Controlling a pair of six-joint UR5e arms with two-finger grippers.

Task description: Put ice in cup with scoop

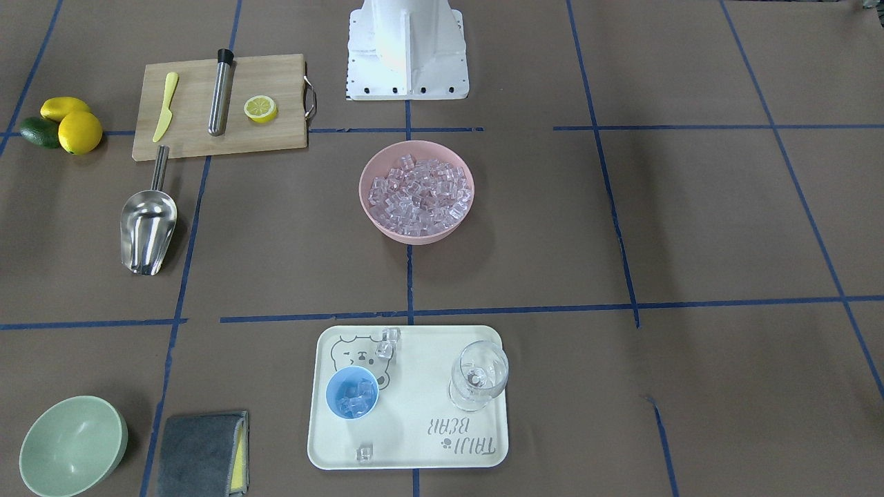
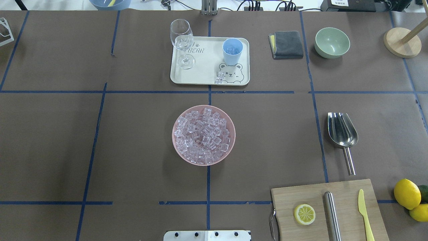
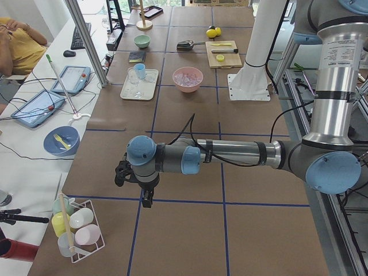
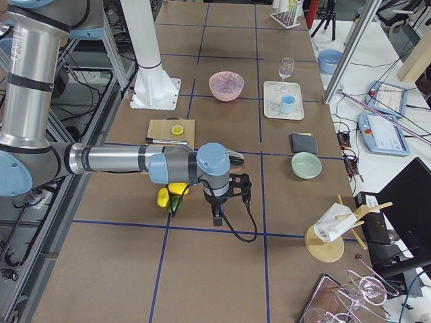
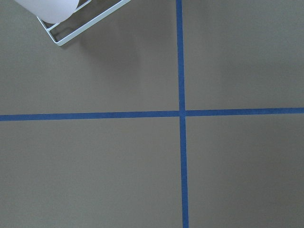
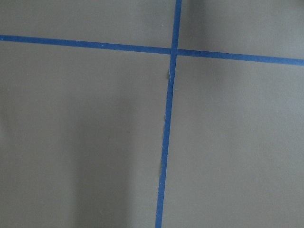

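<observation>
Scoop (image 1: pixel 147 231) lies free; left arm (image 3: pixel 230 153), right arm (image 4: pixel 114 160) outstretched.

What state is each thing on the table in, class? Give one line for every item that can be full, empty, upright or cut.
cup: upright on the tray, holds some ice.
scoop: lying flat, empty, not held.
pink bowl: full of ice.
wine glass: upright, a little ice inside.
green bowl: upright, empty.
lemon half: cut face up on the board.
</observation>
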